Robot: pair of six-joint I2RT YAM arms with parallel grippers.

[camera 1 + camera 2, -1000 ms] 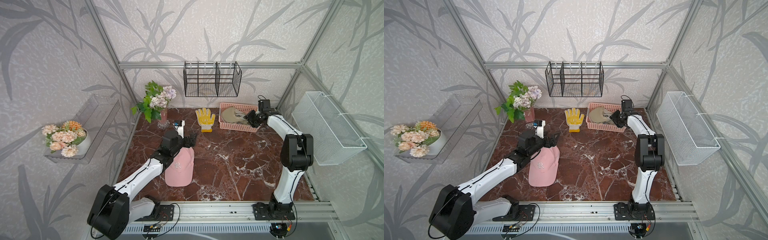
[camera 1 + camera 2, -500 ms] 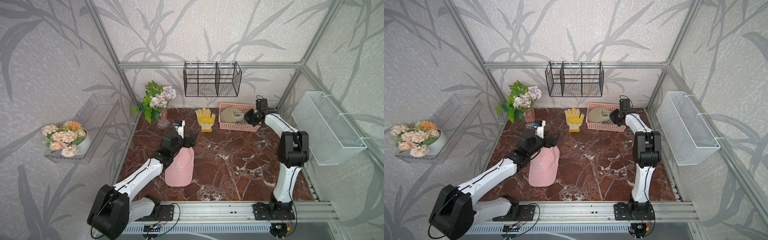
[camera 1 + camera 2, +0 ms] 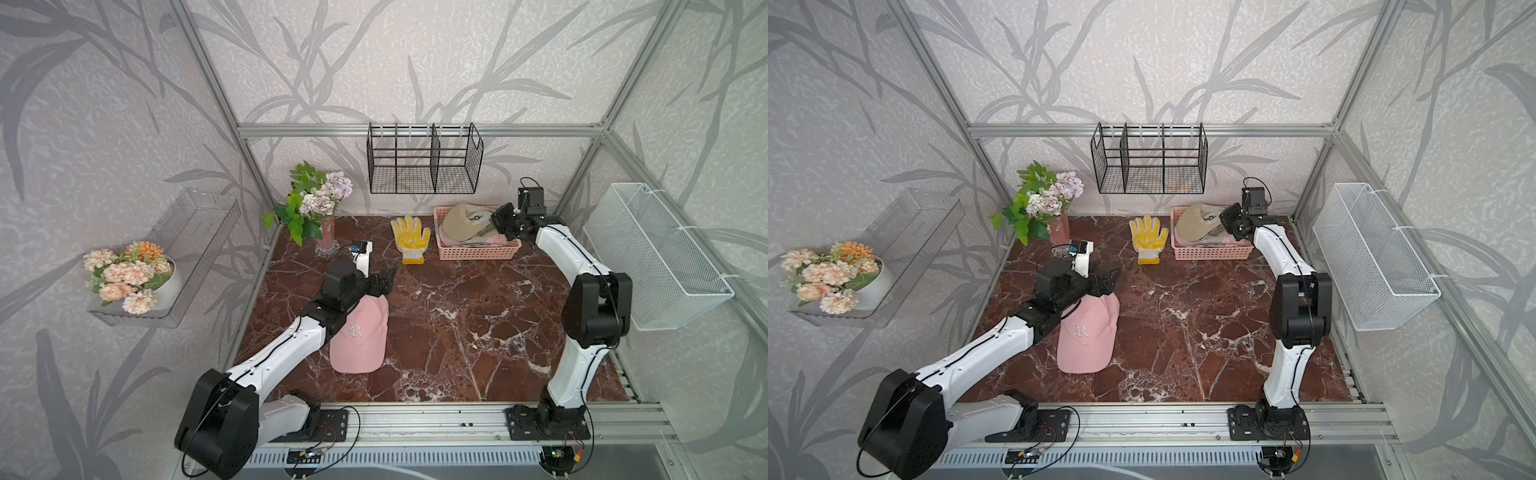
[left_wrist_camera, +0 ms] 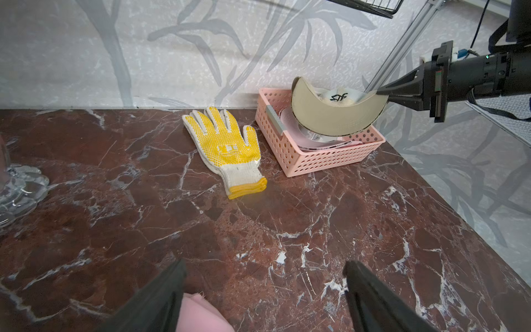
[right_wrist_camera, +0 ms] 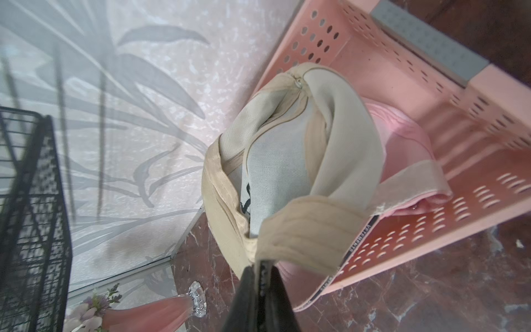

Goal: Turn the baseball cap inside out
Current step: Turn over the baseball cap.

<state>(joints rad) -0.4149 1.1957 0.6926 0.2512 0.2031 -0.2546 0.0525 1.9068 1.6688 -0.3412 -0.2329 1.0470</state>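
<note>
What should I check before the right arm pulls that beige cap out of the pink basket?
1. Grip: the right gripper is shut on the brim of the beige cap: ok.
2. The beige cap is free of the pink basket: not ok, it hangs partly inside.
3. The pink cap in the basket is not caught along with it: cannot tell.
4. The left gripper is open and empty: ok.
5. The yellow glove lies apart from the basket: ok.
</note>
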